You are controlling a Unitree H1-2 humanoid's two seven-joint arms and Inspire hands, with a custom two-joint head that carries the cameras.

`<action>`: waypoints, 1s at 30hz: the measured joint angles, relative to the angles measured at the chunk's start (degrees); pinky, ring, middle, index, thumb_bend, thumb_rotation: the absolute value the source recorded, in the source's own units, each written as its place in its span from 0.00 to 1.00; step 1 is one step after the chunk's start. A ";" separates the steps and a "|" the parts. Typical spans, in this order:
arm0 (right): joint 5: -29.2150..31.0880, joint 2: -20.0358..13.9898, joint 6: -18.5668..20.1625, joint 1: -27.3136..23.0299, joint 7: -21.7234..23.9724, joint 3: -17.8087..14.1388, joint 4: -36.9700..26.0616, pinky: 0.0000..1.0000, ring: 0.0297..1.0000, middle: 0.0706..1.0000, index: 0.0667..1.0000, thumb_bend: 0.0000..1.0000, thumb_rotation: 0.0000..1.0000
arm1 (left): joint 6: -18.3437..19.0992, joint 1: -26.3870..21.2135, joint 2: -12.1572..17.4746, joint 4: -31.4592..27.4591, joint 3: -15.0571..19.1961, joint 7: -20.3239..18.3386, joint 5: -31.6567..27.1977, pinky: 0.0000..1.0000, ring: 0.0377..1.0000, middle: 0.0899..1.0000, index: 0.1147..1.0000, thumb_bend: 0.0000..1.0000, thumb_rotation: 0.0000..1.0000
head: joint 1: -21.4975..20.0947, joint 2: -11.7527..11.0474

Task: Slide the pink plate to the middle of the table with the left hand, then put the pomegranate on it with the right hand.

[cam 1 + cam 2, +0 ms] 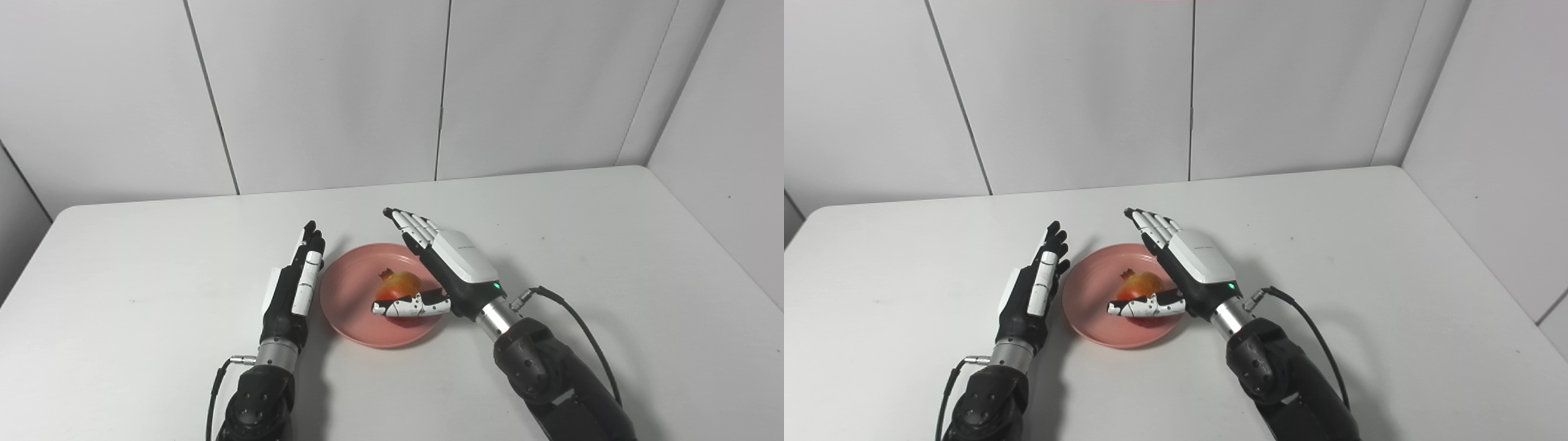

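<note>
The left hand (294,285) stands edge-on, fingers pressed together and straight, just beside the 9 o'clock rim of the pink plate (349,312). The pomegranate (399,286) rests on the plate. The right hand (444,266) cups it from 3 o'clock, fingers extended, thumb across the front; contact cannot be told. Judged step: release. Next: withdraw toward 4 o'clock, over the bare table (612,257).

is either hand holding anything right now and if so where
Nothing is held. The right hand is open beside the pomegranate on the pink plate; the left hand is open too.

bare table (612,245) around, hands (294,282) flanking plate (349,306)
</note>
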 measured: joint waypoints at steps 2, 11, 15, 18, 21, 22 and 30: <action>0.80 0.30 -1.13 0.30 -1.60 -0.61 -0.06 1.00 1.00 1.00 1.00 0.70 0.83 | 0.00 0.00 0.00 0.00 -0.05 0.02 0.22 0.96 0.99 1.00 0.99 0.72 1.00 | 0.00 0.09; 6.10 0.86 -2.36 2.64 -4.00 -4.99 -1.84 1.00 1.00 1.00 1.00 0.75 0.98 | -0.03 0.00 0.05 -0.25 -0.09 0.02 0.22 0.96 0.99 1.00 0.99 0.75 1.00 | -0.18 0.35; 11.57 1.47 -2.34 4.42 -3.44 -7.11 -2.10 1.00 1.00 1.00 1.00 0.73 0.99 | -0.09 0.00 0.00 -0.68 0.02 0.03 0.18 0.95 0.97 1.00 0.99 0.75 1.00 | -0.79 0.35; 14.80 1.87 -2.45 5.56 -3.16 -7.76 -1.81 1.00 1.00 1.00 1.00 0.64 1.00 | -0.09 0.10 0.01 -0.73 0.16 0.20 0.21 0.95 0.97 0.99 0.98 0.75 1.00 | -0.44 0.09; 15.76 2.64 -3.62 6.79 -3.18 -7.68 -1.31 1.00 1.00 1.00 1.00 0.62 1.00 | -0.31 0.55 0.09 -0.88 0.31 0.22 0.22 0.95 0.96 0.99 0.98 0.75 1.00 | -0.26 0.26; 15.84 2.96 -4.08 7.16 -3.18 -7.65 -1.09 1.00 1.00 1.00 1.00 0.63 1.00 | -0.34 0.76 0.15 -0.89 0.33 0.25 0.35 0.96 0.96 0.98 0.97 0.75 1.00 | -0.26 0.26; 22.10 5.90 -2.85 8.05 -1.73 -9.11 0.45 1.00 1.00 1.00 1.00 0.75 1.00 | -0.83 1.59 0.39 -1.06 1.51 1.18 0.29 0.94 0.95 0.97 0.95 0.74 1.00 | 3.15 0.00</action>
